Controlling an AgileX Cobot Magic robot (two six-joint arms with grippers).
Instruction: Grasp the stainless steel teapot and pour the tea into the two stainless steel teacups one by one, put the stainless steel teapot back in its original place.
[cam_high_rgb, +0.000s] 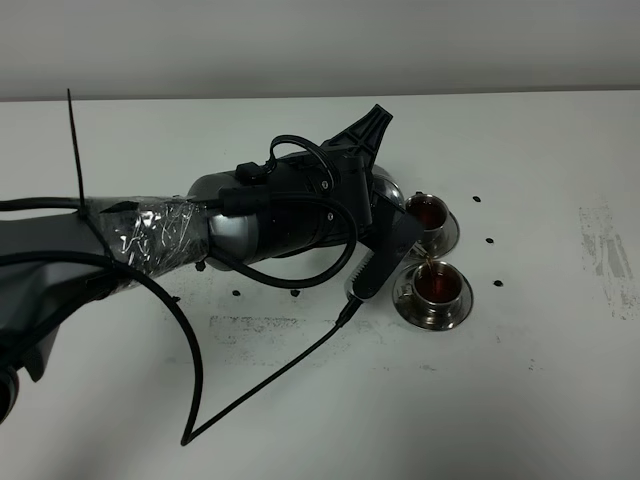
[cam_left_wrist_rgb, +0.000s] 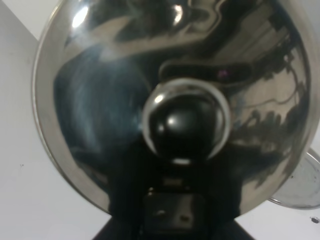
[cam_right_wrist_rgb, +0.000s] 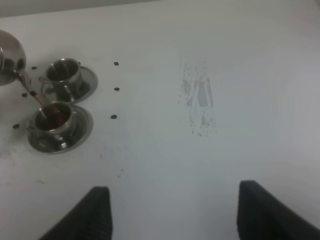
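Tea (cam_right_wrist_rgb: 34, 96) streams from the stainless steel teapot (cam_left_wrist_rgb: 170, 100) into the near teacup (cam_high_rgb: 434, 287); far teacup (cam_high_rgb: 430, 212) already filled. Left gripper (cam_high_rgb: 378, 255) clamped tight on the teapot, right gripper (cam_right_wrist_rgb: 172, 212) spread and empty. Hold tilt steady, level off before the rim floods.

A robot test lab is indicated: bare white surface (cam_high_rgb: 300, 420) dotted with black marker points (cam_high_rgb: 489, 241), plain wall (cam_high_rgb: 300, 45), foil-wrapped cabled arm (cam_high_rgb: 160, 235).

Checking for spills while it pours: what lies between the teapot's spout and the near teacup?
Only a thin stream of tea from the teapot spout into the near teacup; seen in the right wrist view.
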